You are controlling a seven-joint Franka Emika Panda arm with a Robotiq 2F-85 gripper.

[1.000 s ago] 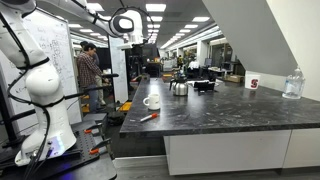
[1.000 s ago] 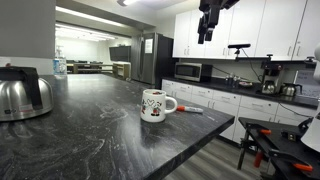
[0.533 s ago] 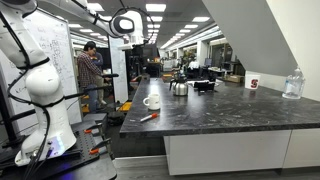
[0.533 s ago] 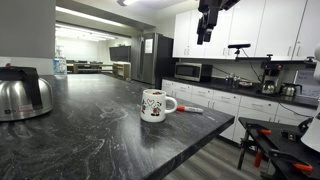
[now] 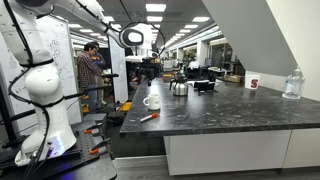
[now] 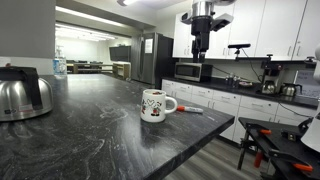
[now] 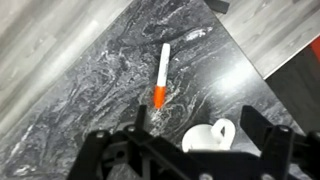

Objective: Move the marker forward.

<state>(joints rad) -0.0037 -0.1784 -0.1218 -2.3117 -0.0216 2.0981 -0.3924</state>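
The marker (image 7: pixel 161 75) lies flat on the dark marbled counter, a thin stick with a long whitish body and an orange-red end. It also shows in both exterior views (image 5: pixel 148 118) (image 6: pixel 188 109), next to the white mug (image 5: pixel 152 102) (image 6: pixel 154 104) (image 7: pixel 208 137). My gripper (image 5: pixel 149 66) (image 6: pixel 203 52) (image 7: pixel 197 120) hangs high above the counter over the mug and marker. It is open and empty, with its fingers (image 7: pixel 254 122) wide apart.
A metal kettle (image 6: pixel 22 95) (image 5: pixel 179 87) stands further along the counter (image 6: pixel 90 130). The counter's edge and corner lie close to the marker, with the floor (image 7: pixel 50 40) below. Appliances and cabinets (image 6: pixel 190 72) line the wall, and a person (image 5: pixel 90 72) stands behind.
The arm has shifted slightly sideways, and the gripper has come a little lower. The marker and the mug have not moved.
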